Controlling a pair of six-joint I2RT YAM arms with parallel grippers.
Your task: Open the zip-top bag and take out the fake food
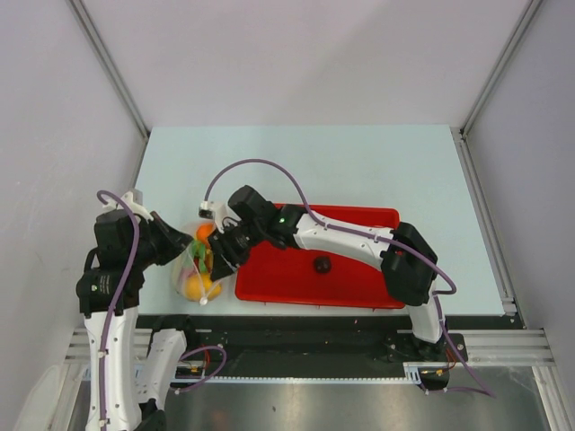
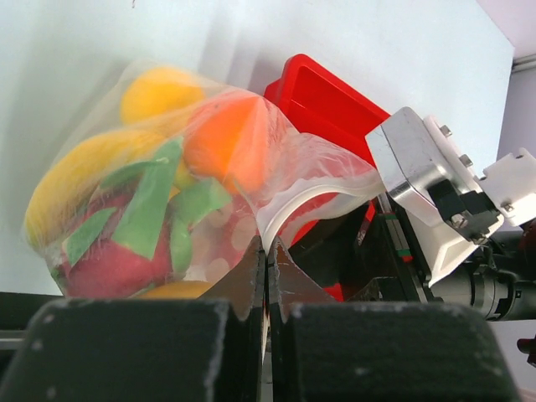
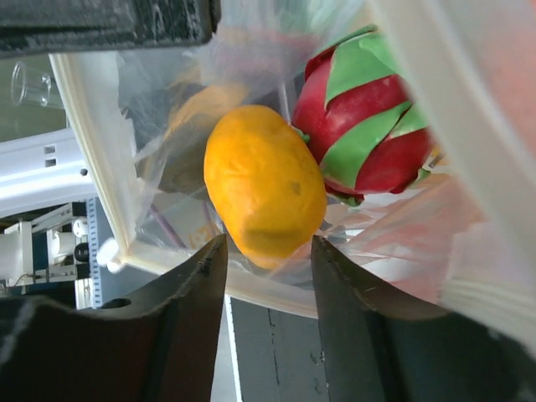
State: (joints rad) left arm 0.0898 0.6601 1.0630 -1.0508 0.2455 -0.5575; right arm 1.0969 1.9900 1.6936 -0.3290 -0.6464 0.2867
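My arms [image 1: 346, 235] were white-shelled with black joints. Purple cables [image 1: 256, 166] looped over both. A green light [image 1: 281, 216] glowed on the right one. Fingers [image 3: 188, 314] were black.

Clear, crinkly plastic film on the zip-top bag [image 2: 251, 159], with a thicker white zip strip. Smooth matt plastic on the mango [image 3: 264, 188]; glossy red plastic on the tray [image 1: 359, 287].

pale table [image 1: 359, 171], red tray [image 1: 359, 287], zip-top bag [image 1: 190, 269]
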